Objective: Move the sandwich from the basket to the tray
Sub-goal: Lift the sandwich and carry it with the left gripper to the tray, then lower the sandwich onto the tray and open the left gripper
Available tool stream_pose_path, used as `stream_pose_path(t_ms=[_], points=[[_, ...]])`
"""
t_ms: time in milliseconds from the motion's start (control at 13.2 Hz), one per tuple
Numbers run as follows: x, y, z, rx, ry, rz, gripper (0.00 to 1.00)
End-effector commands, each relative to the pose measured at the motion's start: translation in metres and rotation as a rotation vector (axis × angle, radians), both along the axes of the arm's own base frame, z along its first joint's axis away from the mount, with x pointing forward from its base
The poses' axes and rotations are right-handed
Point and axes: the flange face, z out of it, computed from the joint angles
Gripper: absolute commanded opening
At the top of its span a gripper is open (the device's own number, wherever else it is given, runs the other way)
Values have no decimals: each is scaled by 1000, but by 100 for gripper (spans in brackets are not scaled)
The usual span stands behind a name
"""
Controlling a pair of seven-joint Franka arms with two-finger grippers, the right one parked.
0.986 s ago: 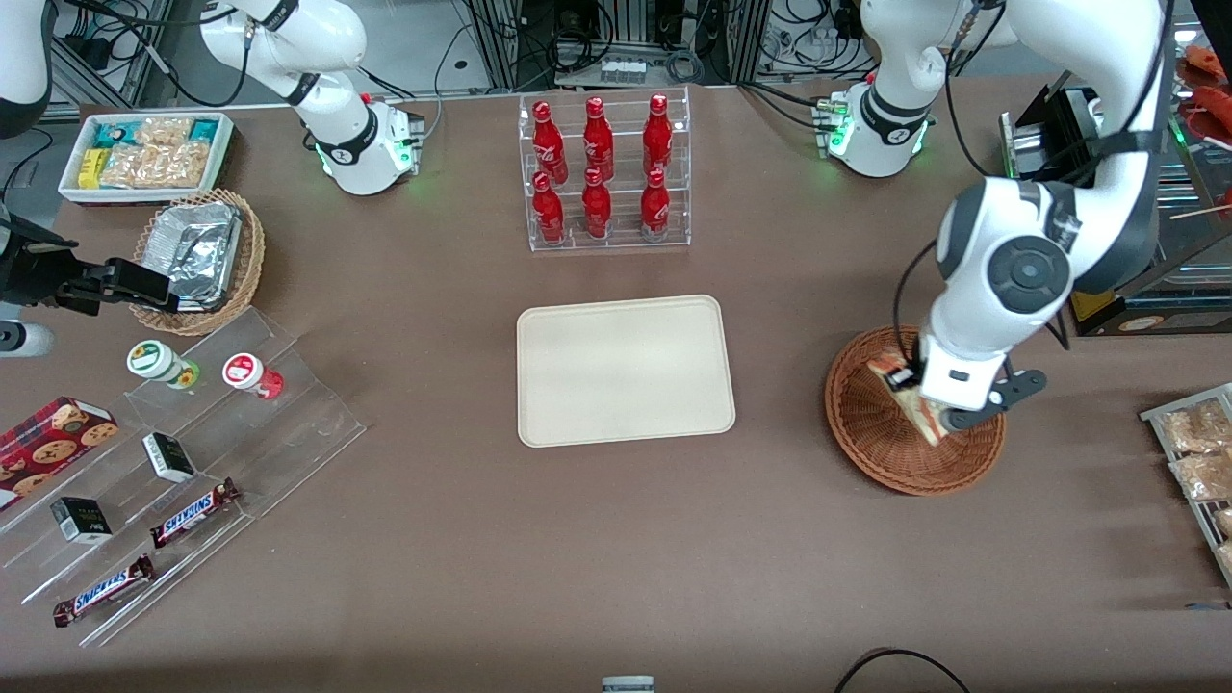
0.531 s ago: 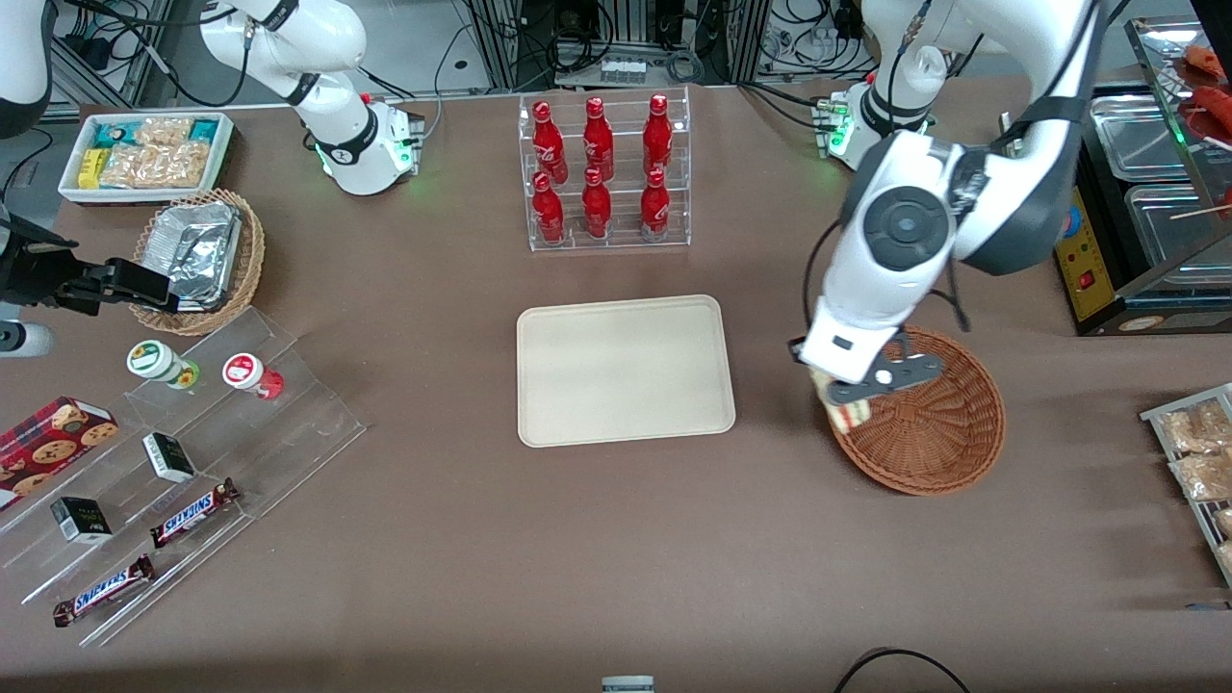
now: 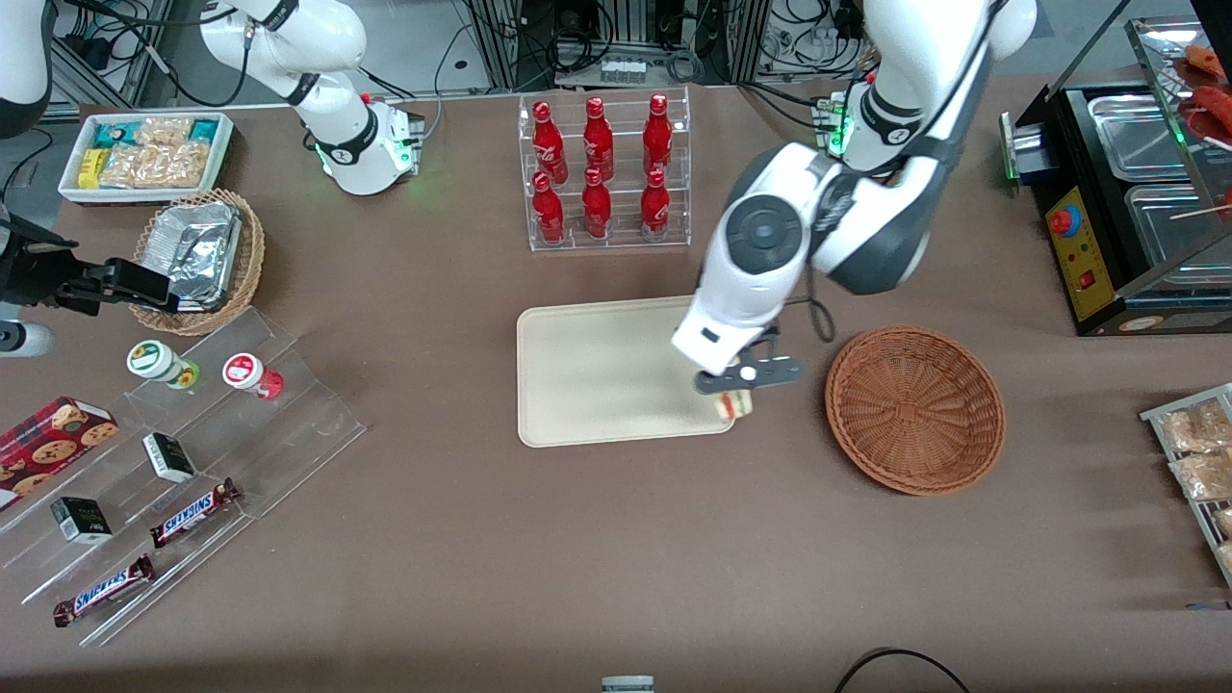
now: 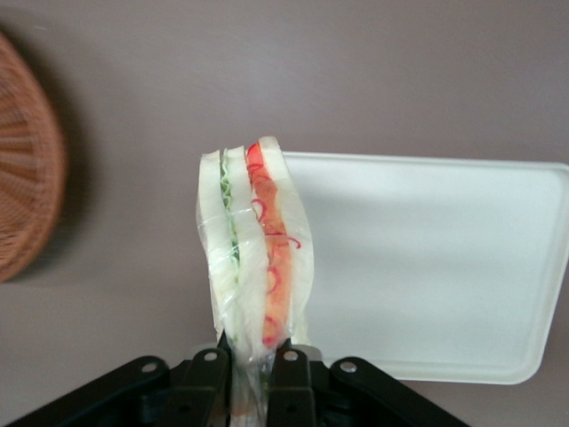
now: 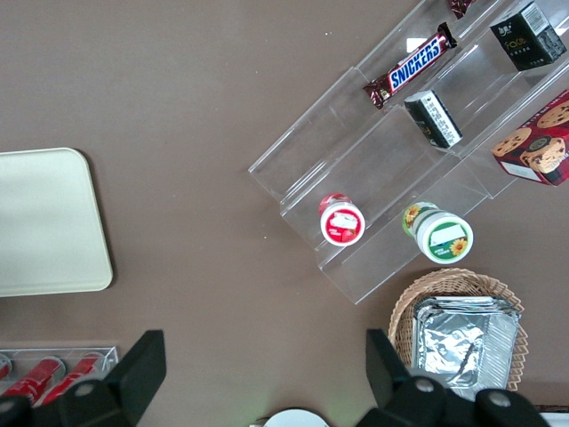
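Left arm's gripper [image 3: 739, 385] hangs above the tray's corner nearest the basket, fingers [image 4: 286, 374] clamped on the narrow end of the sandwich [image 4: 253, 245]. Sandwich is a clear-wrapped wedge: pale bread, green layer, red-orange layer, held upright in the wrist view. In the front view only its tip [image 3: 735, 405] shows under the gripper, right at the tray edge, overlapping the rim corner; in the air, not resting on anything that can be seen.

Tray [image 3: 577, 385]: cream rectangle, rounded corners, mid-table, bare surface. From tray centre the gripper sits at about 4 o'clock in the front view. The tray also shows in the wrist view [image 4: 444, 267] and in the right wrist view [image 5: 44, 222].

Basket [image 3: 914, 409]: round reddish-brown wicker bowl, at 3 o'clock from the tray in the front view, toward the working arm's end, apart from the tray with a strip of brown table [image 3: 577, 558] between. Nothing in it. Its edge is seen in the wrist view [image 4: 27, 178].

Other stuff:
- clear rack of red bottles [image 3: 602, 173], 12 o'clock from the tray, farther from the front camera.
- tan wicker basket with foil container [image 3: 197, 255], toward the parked arm's end.
- white bin of snack packets [image 3: 144, 154], farther from the camera than that foil basket.
- clear stepped display [image 3: 192, 462] holding Snickers bars [image 3: 192, 512], small jars [image 3: 252, 375], dark boxes, cookie box [image 3: 48, 438].
- metal pans [image 3: 1145, 173] on a black unit at the working arm's end.
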Motion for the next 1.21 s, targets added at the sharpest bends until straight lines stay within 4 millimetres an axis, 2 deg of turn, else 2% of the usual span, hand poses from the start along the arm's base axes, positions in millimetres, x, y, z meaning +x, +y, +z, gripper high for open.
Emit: stream_pose_path(t_ms=[0, 152, 455, 910, 1138], points=[[-7, -58, -29, -14, -8, 0, 0], [-11, -72, -39, -56, -58, -7, 0], [-45, -102, -85, -82, -82, -63, 0], [-85, -99, -134, -127, -138, -104, 0], [-96, -93, -146, -123, -135, -111, 0]])
